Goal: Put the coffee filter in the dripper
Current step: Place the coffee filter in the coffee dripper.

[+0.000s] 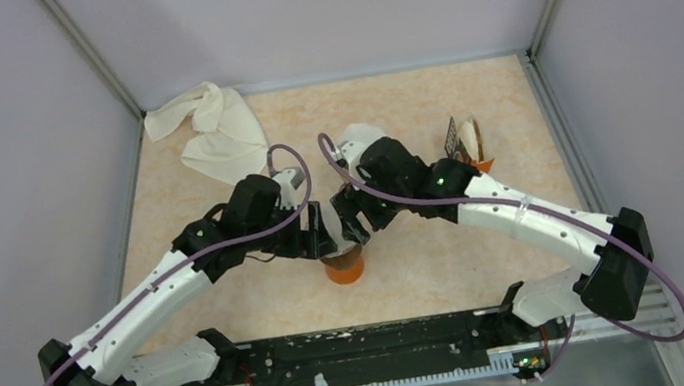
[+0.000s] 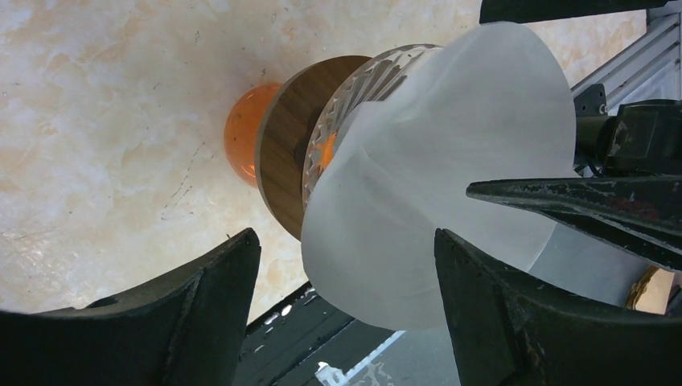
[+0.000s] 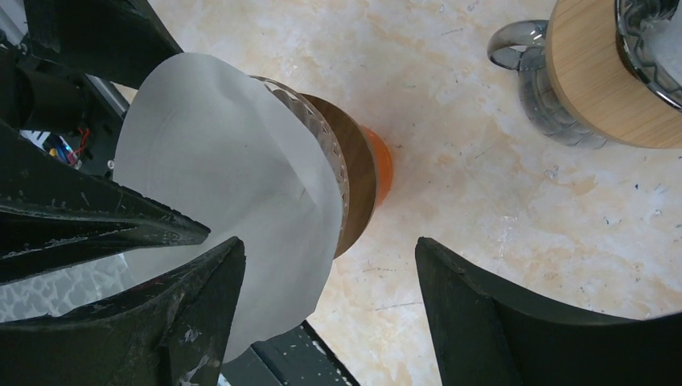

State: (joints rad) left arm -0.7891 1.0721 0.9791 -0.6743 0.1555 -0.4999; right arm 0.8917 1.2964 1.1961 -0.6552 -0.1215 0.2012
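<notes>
Coffee filter point(image 2: 434, 201) in dripper point(image 2: 354, 88) — between the spread left gripper point(image 2: 346, 241)

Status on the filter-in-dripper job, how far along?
Done: coffee filter is standing in the glass dripper on the orange base. In hand: left gripper and right gripper flank it, both open. To do: paper sticks well above the rim, so it likely needs pressing down, then the arms withdraw.

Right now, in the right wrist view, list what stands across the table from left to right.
First the white coffee filter → ribbed glass dripper → wooden collar → orange base → second glass vessel with a wooden collar, upper right.
</notes>
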